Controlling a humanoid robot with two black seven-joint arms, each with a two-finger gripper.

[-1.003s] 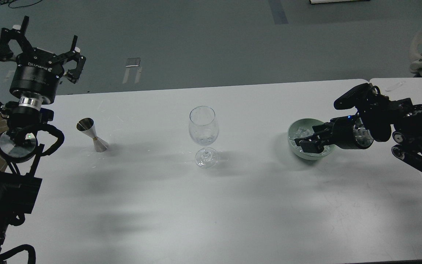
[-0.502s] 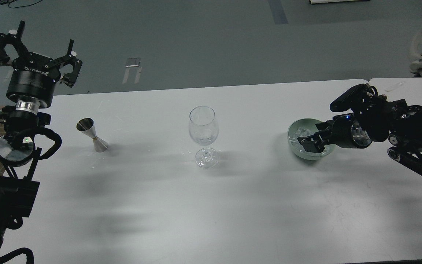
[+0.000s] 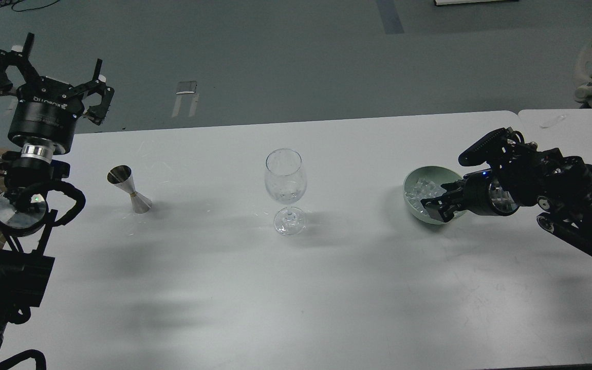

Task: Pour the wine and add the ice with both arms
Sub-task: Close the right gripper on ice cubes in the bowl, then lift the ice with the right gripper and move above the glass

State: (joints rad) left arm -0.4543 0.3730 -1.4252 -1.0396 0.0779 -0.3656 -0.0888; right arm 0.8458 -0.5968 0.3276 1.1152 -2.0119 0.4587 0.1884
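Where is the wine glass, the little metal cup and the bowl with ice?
wine glass (image 3: 285,177): head view, on its clear bowl.
metal cup (image 3: 130,189): head view, on its narrow waist.
bowl (image 3: 409,198): head view, on its pale green left wall.

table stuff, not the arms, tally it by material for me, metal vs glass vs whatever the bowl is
Metal: 1, the small silver double-cone jigger.
Glass: 1, the clear stemmed wine glass.
Ceramic-looking: 1, the pale green round bowl holding clear ice cubes, too jumbled to count.
Total: 3 items on the white table.
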